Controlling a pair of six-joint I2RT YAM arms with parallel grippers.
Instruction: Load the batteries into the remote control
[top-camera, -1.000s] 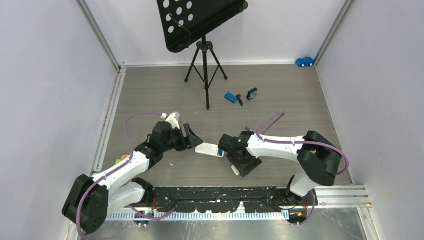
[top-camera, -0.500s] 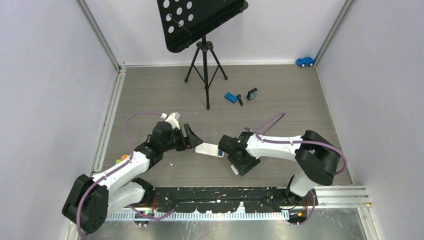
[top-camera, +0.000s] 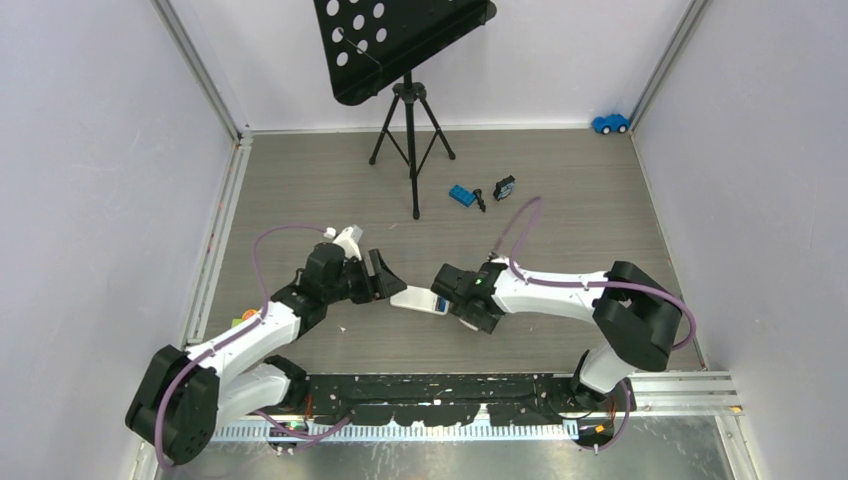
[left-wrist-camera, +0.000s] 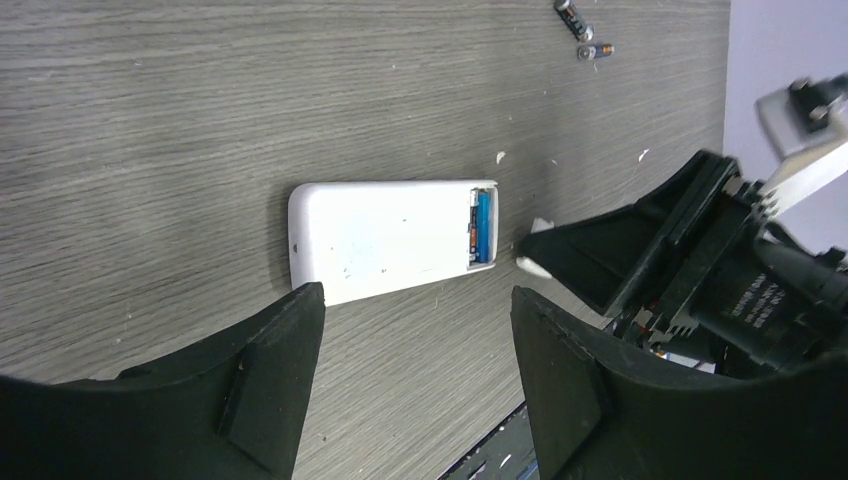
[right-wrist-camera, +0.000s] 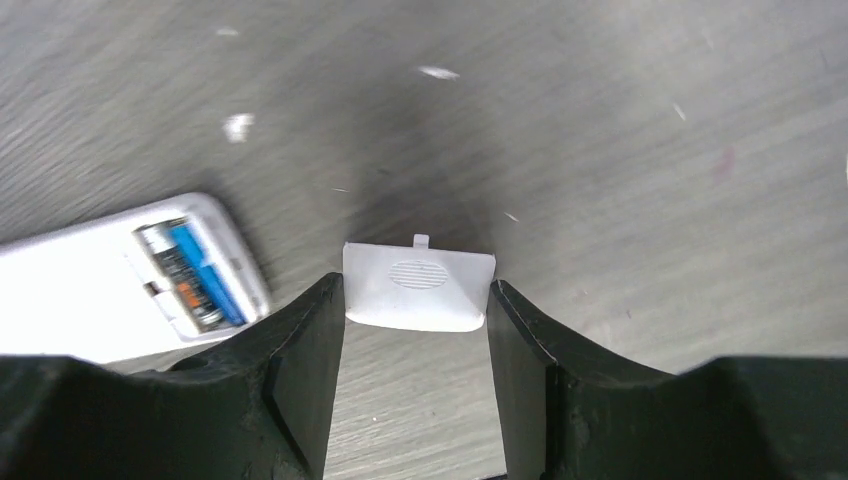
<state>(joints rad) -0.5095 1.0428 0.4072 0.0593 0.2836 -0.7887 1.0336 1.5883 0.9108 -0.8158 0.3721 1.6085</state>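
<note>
The white remote (top-camera: 413, 297) lies face down on the wooden floor, its battery compartment open at the right end. Two batteries (left-wrist-camera: 481, 228), one blue and one dark, sit in the compartment, and they also show in the right wrist view (right-wrist-camera: 195, 275). My right gripper (top-camera: 447, 288) is shut on the white battery cover (right-wrist-camera: 418, 285), held across its width just right of the remote's open end (right-wrist-camera: 90, 290). My left gripper (left-wrist-camera: 415, 300) is open and empty, close over the remote's left end (left-wrist-camera: 385, 240). Two loose batteries (left-wrist-camera: 585, 35) lie farther off.
A music stand on a tripod (top-camera: 410, 130) stands at the back. A blue toy brick (top-camera: 462, 195) and a black-and-blue block (top-camera: 504, 187) lie behind the arms. A blue toy car (top-camera: 610, 123) sits in the far right corner. A black rail (top-camera: 450, 385) runs along the near edge.
My right gripper has turned and moved toward the back with the cover, closer to the remote's open end; its cable has swung toward the back. The left arm has barely moved.
</note>
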